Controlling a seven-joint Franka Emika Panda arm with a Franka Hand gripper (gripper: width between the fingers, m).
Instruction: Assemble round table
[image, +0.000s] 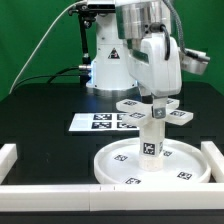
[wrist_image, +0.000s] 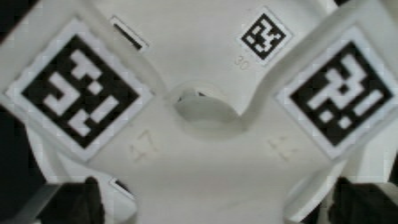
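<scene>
On the exterior view's left, a white border rail (image: 8, 157) edges the black worktop (image: 40, 115), and the marker board (image: 98, 122) lies flat further in. Right of the middle, the round disc (image: 115, 165) rests on the worktop near the front rail (image: 110, 195). The short leg (image: 151, 140) stands upright at the disc's centre, and the cross-shaped base (image: 152, 108) sits on top of it. The gripper (image: 157, 96) reaches down onto the base from above; its fingers are open and do not clasp the base. The wrist view shows the base (wrist_image: 196, 110) close up, with tagged arms spreading from a central bump.
</scene>
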